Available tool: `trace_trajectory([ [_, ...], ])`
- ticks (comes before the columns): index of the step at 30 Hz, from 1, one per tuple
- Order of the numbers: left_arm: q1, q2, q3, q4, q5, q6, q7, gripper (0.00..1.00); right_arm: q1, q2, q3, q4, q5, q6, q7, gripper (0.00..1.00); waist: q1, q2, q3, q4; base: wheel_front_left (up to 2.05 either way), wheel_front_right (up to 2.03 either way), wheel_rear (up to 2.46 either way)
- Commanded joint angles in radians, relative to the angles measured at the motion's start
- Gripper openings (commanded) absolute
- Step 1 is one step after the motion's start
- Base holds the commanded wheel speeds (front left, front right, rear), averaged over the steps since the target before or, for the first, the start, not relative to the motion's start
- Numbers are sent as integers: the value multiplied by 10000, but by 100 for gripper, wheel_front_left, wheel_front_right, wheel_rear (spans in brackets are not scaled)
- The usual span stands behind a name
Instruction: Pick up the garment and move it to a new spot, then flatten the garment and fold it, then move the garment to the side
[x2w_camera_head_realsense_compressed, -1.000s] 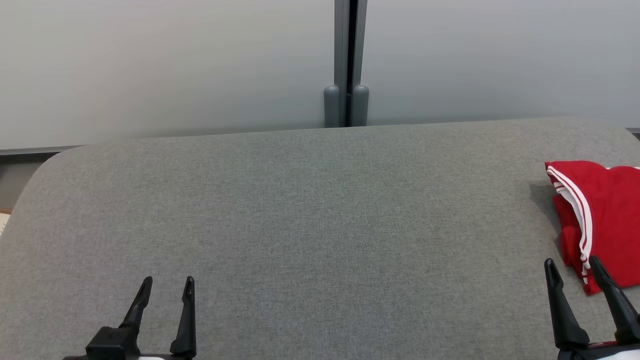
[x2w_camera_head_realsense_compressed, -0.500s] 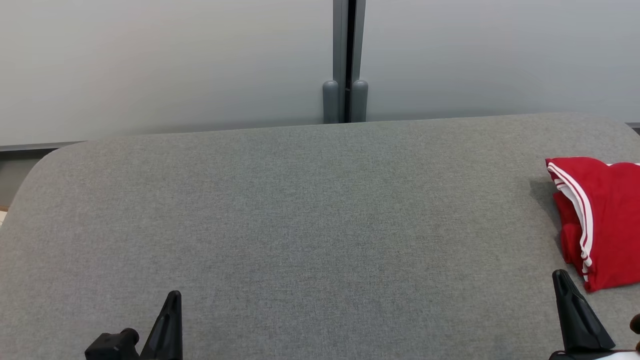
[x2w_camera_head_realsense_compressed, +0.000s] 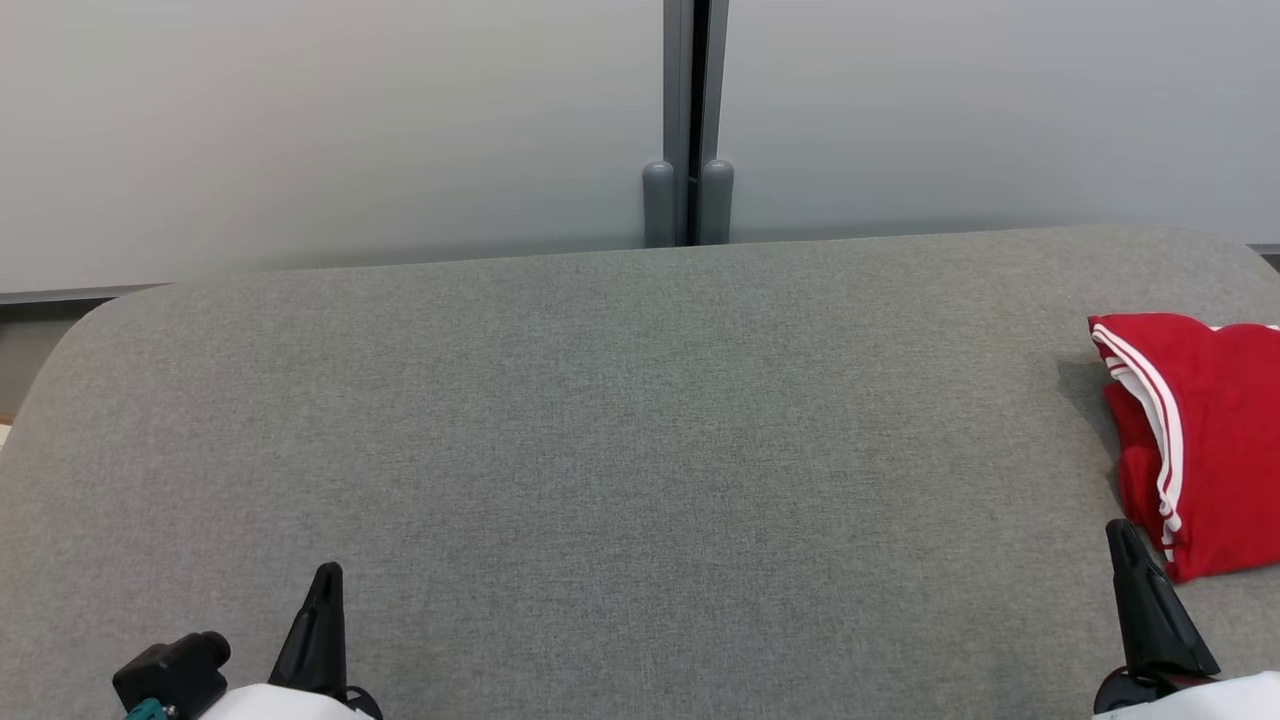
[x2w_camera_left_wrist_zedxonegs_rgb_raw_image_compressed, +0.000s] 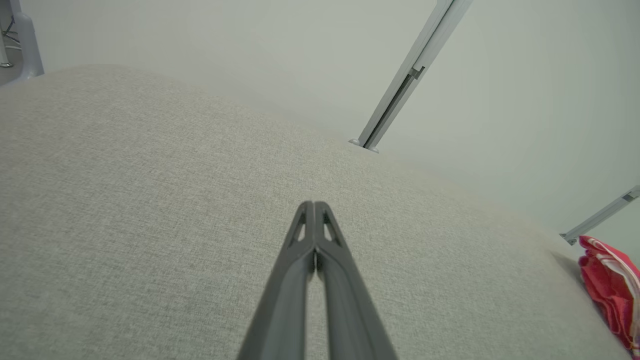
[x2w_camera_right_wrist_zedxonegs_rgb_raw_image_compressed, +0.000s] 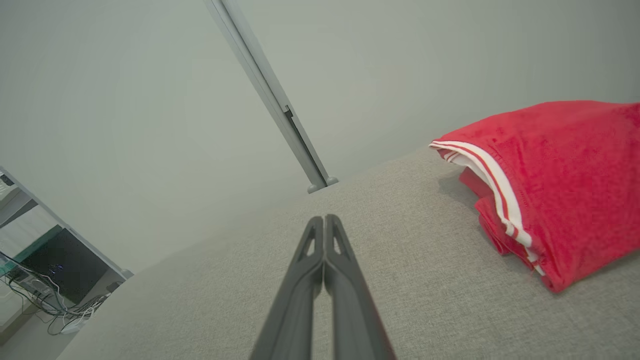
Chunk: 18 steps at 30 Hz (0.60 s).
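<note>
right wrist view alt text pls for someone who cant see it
A folded red garment with white stripes lies at the right on a grey fabric surface, apart from the right gripper, which is shut and empty at bottom centre.

The folded cloth garment (x2w_camera_head_realsense_compressed: 1205, 440) at three o'clock was bright red. Its edge carried two thin white stripes with a narrow red line between them. Beneath it, the broad upholstered surface (x2w_camera_head_realsense_compressed: 600, 450) was mid-grey, a fine heathered weave flecked with paler thread and otherwise plain. At twelve o'clock the smooth wall panels (x2w_camera_head_realsense_compressed: 300, 120) were a pale grey-white without any pattern, parted by a darker grey metal post (x2w_camera_head_realsense_compressed: 676, 100). The left gripper (x2w_camera_head_realsense_compressed: 325, 572) at seven o'clock and the right gripper (x2w_camera_head_realsense_compressed: 1118, 528) at five o'clock were matt black on white casings (x2w_camera_head_realsense_compressed: 1220, 692). A small teal spot (x2w_camera_head_realsense_compressed: 146, 709) showed beside the left one.
</note>
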<state>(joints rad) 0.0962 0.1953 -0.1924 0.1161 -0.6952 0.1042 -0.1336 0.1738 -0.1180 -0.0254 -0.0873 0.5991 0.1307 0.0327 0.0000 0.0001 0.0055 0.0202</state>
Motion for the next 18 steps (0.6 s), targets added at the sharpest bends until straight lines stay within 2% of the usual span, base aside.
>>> trace_trajectory([
  [1, -334, 21, 182, -50, -410, -151, 59, 0, -286, -63, -46, 2, 467, 2, 14, 0, 0, -1, -1, -3, 0, 0, 0],
  [18, -780, -239, 762, 264, -2619, -694, 539, 0, -907, 1, -101, 787, 2922, 1, 80, 0, 0, -1, -4, -36, 0, 0, 0],
])
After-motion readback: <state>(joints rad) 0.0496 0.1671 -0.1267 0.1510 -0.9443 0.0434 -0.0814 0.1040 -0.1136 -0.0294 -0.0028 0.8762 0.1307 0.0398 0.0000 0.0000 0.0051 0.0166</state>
